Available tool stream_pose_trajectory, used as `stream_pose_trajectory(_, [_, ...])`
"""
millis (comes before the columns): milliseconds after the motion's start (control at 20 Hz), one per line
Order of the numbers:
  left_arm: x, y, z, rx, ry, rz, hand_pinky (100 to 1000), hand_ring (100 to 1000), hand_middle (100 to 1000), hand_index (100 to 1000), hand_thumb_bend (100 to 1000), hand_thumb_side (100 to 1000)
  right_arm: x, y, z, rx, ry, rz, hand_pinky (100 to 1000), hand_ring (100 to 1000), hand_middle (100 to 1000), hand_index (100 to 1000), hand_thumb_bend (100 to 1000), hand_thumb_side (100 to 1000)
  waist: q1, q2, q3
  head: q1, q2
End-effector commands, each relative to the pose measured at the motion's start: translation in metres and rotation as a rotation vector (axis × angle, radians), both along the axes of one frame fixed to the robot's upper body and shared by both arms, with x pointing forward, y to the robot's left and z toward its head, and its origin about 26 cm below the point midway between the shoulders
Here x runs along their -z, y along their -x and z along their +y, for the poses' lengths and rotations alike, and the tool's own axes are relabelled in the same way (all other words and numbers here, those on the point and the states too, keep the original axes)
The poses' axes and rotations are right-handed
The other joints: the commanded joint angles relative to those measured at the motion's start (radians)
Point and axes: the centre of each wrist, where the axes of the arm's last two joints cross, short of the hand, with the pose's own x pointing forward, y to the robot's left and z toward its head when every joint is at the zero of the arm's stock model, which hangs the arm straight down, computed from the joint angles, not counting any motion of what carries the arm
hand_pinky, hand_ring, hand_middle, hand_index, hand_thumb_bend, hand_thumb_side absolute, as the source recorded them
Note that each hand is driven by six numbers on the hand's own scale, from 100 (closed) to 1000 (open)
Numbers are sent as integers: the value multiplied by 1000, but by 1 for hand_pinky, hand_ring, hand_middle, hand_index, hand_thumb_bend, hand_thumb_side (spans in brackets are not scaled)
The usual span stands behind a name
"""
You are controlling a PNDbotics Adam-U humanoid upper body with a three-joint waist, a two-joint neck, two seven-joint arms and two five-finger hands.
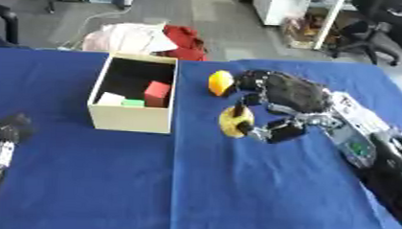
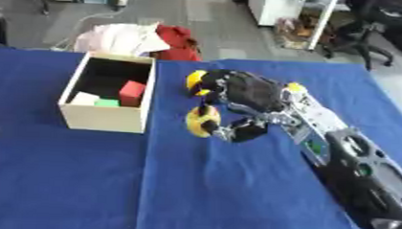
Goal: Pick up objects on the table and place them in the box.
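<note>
Nearest the camera, at the lower left edge of the blue desk, the left robot hand rests idle; whether its fingers are spread or curled cannot be told. Further in, the right arm reaches across from the right side, and the right robot hand has its fingers curled down around one yellow object near the thumb, held above the desk, with another near the upper fingers. Just to the left stands the open box, which already holds a red block, a green piece and a white piece. Beyond the desk a heap of red and pale cloth lies on the floor. The risk appears to be in the grasp: with one rounded thing inside the hand, it could roll out or be nudged away as the fingers tighten, or drop short of the box on the way over.
</note>
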Motion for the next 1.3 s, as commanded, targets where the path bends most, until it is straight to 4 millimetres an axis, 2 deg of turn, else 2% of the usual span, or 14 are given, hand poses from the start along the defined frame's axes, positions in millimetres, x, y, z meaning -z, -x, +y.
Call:
stream_pose_trajectory(50, [-10, -2, 0, 10, -6, -35, 885, 776, 751, 826, 125, 639, -24, -13, 9, 7, -40, -17, 856, 770, 749, 478, 100, 149, 7, -11, 10, -4, -23])
stream_pose_trajectory(250, [-13, -4, -4, 27, -4, -45, 886, 776, 750, 826, 124, 640, -40, -29, 31, 6, -63, -22, 861, 772, 752, 489, 100, 141, 12, 3, 39, -16, -42])
stream_pose_trajectory(400, [-16, -5, -7, 43, -2, -52, 886, 776, 750, 826, 124, 640, -42, -40, 47, 31, -57, -13, 865, 775, 756, 508, 100, 151, 16, 13, 62, -30, -53])
stream_pose_trajectory(650, [-19, -7, -13, 70, 2, -61, 886, 776, 750, 826, 124, 639, -17, -59, 66, 138, -60, 37, 865, 772, 753, 527, 100, 173, 23, 27, 98, -56, -74])
stream_pose_trajectory(900, [-23, -10, -19, 102, 5, -73, 886, 776, 749, 826, 124, 637, 13, -69, 76, 279, -55, 42, 865, 777, 757, 570, 100, 183, 30, 37, 135, -87, -89])
stream_pose_trajectory(1050, [-24, -10, -20, 109, 8, -74, 886, 775, 749, 827, 124, 637, 25, -72, 76, 361, -66, 15, 864, 781, 761, 688, 100, 177, 32, 39, 147, -95, -92])
stream_pose_trajectory(1100, [-24, -10, -21, 110, 8, -75, 886, 775, 749, 827, 124, 636, 28, -72, 77, 378, -66, 5, 864, 782, 761, 700, 100, 177, 32, 39, 148, -96, -92])
stream_pose_trajectory(1150, [-24, -10, -21, 112, 9, -75, 886, 775, 749, 827, 125, 636, 31, -72, 76, 388, -66, -6, 866, 784, 765, 799, 100, 175, 31, 39, 149, -96, -92])
stream_pose_trajectory(1250, [-24, -10, -20, 111, 8, -74, 887, 775, 749, 827, 125, 637, 33, -73, 75, 399, -62, -24, 870, 792, 778, 895, 100, 183, 30, 38, 147, -94, -90])
stream_pose_trajectory(1300, [-24, -10, -20, 111, 8, -73, 886, 775, 749, 826, 125, 636, 33, -73, 74, 401, -58, -29, 871, 794, 782, 910, 100, 186, 30, 38, 146, -93, -89])
